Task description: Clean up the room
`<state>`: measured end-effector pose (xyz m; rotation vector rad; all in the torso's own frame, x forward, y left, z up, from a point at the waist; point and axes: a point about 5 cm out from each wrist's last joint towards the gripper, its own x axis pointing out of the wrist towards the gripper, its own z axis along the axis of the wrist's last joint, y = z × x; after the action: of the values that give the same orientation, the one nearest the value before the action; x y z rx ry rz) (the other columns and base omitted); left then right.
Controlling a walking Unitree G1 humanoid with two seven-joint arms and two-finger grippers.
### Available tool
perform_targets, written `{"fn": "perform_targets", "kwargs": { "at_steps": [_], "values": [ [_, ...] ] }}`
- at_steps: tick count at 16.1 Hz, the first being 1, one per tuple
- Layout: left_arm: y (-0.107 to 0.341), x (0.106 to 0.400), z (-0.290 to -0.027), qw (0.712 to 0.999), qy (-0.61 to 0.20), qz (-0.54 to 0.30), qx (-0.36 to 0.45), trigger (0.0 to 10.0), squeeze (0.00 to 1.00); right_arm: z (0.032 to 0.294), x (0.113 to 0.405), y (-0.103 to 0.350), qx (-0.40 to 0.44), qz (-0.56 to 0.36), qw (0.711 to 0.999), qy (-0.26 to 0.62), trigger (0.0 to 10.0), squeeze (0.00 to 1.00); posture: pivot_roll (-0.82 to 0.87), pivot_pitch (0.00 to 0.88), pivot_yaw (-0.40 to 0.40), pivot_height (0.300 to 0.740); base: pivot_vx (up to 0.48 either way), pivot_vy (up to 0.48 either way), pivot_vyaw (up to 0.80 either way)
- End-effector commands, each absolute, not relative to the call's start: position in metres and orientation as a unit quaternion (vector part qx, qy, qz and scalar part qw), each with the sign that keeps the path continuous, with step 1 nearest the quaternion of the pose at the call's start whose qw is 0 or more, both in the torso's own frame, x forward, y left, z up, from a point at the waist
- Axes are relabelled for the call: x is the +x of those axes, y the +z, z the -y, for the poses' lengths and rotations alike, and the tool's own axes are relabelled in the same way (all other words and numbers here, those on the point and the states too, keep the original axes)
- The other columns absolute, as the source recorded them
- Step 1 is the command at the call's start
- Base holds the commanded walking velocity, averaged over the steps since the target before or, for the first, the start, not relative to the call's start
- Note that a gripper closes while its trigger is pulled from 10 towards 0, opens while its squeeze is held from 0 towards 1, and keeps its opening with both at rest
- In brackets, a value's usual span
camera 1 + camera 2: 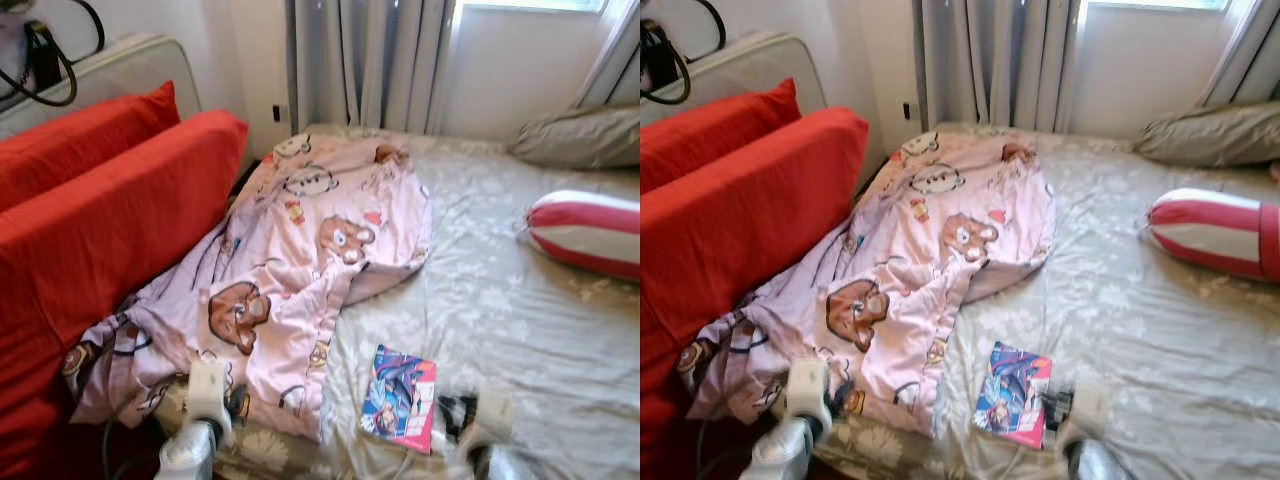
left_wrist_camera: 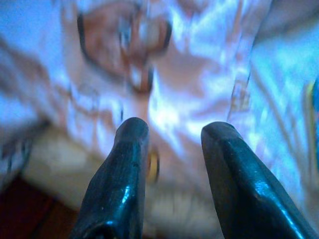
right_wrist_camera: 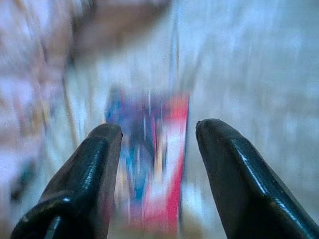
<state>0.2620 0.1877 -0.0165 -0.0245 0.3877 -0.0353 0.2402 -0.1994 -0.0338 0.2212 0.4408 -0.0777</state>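
Blanket (image 1: 300,270), pink, printed with brown cartoon bears and small drawings, crumpled in a long heap from twelve o'clock down to seven o'clock across the near-left part of the bed (image 1: 520,330). Lower end hanging over the bed's edge, upper end bunched near the curtains (image 1: 370,60). One fold turned back at the centre, showing a paler underside.

Booklet (image 1: 400,397) at five o'clock from that fold, flat on the grey flowered sheet, just beside the blanket's edge; glossy cover in blue and purple with a red strip along one side. Picture on the cover of a cartoon-style figure.

Left gripper (image 2: 172,164) at seven o'clock, over the blanket's lower end, fingers spread apart with nothing between them; pink cloth and a brown bear face beyond the tips. Right gripper (image 3: 157,169) at five o'clock, just short of the booklet, fingers likewise parted and empty, the blurred red-and-blue cover lying between and beyond them.

Red cushions (image 1: 110,220) stacked along nine o'clock, touching the blanket's side. Red-and-white striped pillow (image 1: 590,232) at three o'clock, well apart from the booklet. Grey pillow (image 1: 580,135) at two o'clock under the window.
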Motion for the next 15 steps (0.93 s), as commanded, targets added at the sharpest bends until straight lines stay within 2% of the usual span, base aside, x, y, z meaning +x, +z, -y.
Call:
{"fn": "perform_targets", "kwargs": {
  "at_steps": [1, 5, 7, 10, 15],
  "values": [
    [-0.003, 0.269, -0.186, 0.989, -0.030, -0.140, -0.024, 10.0, 0.00, 0.203, 0.261, -0.009, 0.104, -0.135, 0.984, -0.042, 10.0, 0.00, -0.01, 0.031, 0.005, 0.740, 0.000, 0.000, 0.00],
    [0.024, 0.272, -0.186, 0.998, -0.042, -0.031, -0.018, 10.0, 0.00, 0.203, 0.267, 0.013, 0.101, -0.052, 0.993, -0.044, 10.0, 0.00, -0.01, 0.020, 0.002, 0.740, 0.000, 0.000, 0.00],
    [0.037, 0.268, -0.197, 0.999, -0.032, 0.007, -0.007, 10.0, 0.00, 0.202, 0.262, 0.019, 0.086, -0.024, 0.995, -0.034, 10.0, 0.00, -0.02, 0.006, -0.002, 0.740, 0.000, 0.000, 0.00],
    [0.050, 0.266, -0.213, 0.999, -0.025, 0.034, -0.001, 10.0, 0.00, 0.208, 0.252, 0.019, 0.078, -0.019, 0.996, -0.036, 10.0, 0.00, -0.02, 0.000, -0.007, 0.740, 0.000, 0.000, 0.00],
    [0.049, 0.266, -0.213, 0.999, -0.039, 0.022, -0.003, 10.0, 0.00, 0.204, 0.255, 0.024, 0.058, -0.017, 0.998, -0.018, 10.0, 0.00, -0.03, 0.000, -0.001, 0.740, 0.000, 0.000, 0.00]
  ]
}}
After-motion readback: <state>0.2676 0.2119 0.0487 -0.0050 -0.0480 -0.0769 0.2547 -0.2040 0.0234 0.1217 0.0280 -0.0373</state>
